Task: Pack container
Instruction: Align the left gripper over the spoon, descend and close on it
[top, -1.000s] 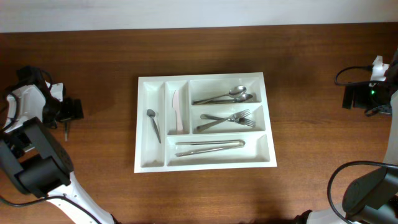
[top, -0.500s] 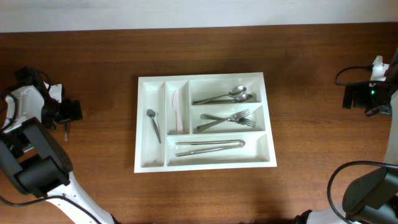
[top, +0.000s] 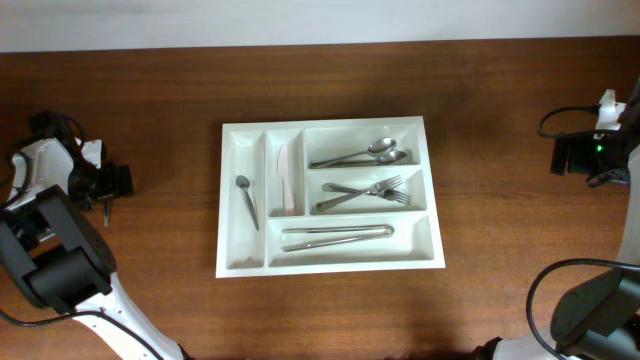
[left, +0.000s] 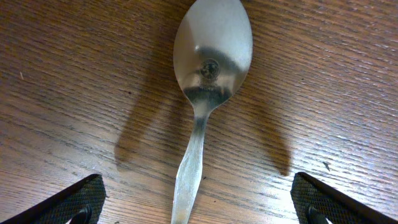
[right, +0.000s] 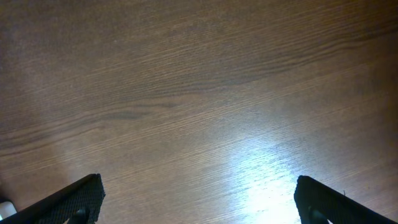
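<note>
Left pincer (left: 199, 204): released, its dark fingers (left: 69, 202) spread wide and grasping nothing; it hangs low over the brown wooden bench (left: 348, 93).
Spoon: a silver metal spoon (left: 211, 56) lies flat on the bench right under this pincer, the handle running back between the fingers and the bowl ahead of the fingertips.
Right pincer (right: 199, 200): released and empty, with only bare bench beneath it.
Container: the large white rectangular plastic cutlery tray (top: 330, 123) sits mid-bench, well apart from both pincers and between them.
Risk, the grasp: the handle is thin and lies flush on the wood, so fingers closing too high would likely slide over it, while fingers driven too low would scrape the bench.
Risk, the slip: smooth metal pinched on a narrow edge may twist or squirt out as the fingers meet.
Risk, the carry: held far back on the handle, the heavier bowl could swing down and work the spoon loose on the long way to the tray.
Risk, the release: the tray's dividers are narrow targets, so a release slightly off could leave the spoon straddling a wall or in a compartment other than the wide one holding two spoons (top: 383, 146).
</note>
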